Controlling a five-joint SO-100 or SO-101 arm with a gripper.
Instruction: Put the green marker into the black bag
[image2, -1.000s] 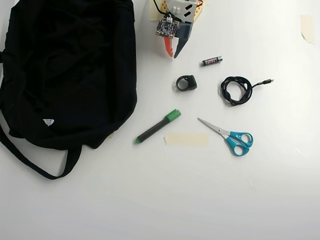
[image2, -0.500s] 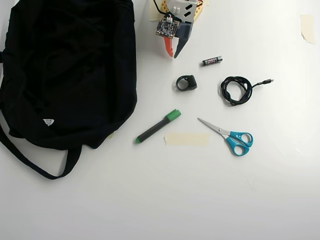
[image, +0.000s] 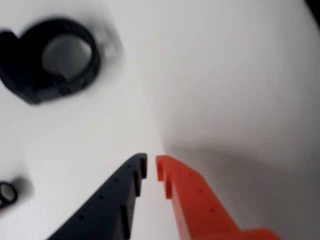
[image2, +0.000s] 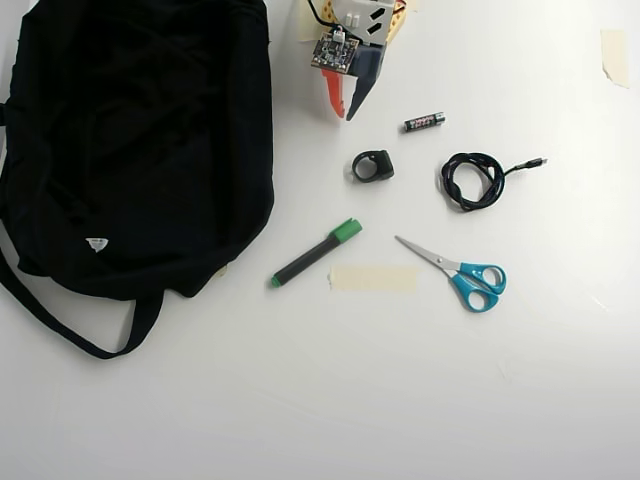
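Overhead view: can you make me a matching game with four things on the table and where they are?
Things:
1. green marker
2. black bag
3. scissors
4. battery

Places:
A. far left of the view
B. just right of the tape strip
C. between bag and tape strip
D. right of the tool, near the top

Pairs: 1-C, 2-A, 3-B, 4-D
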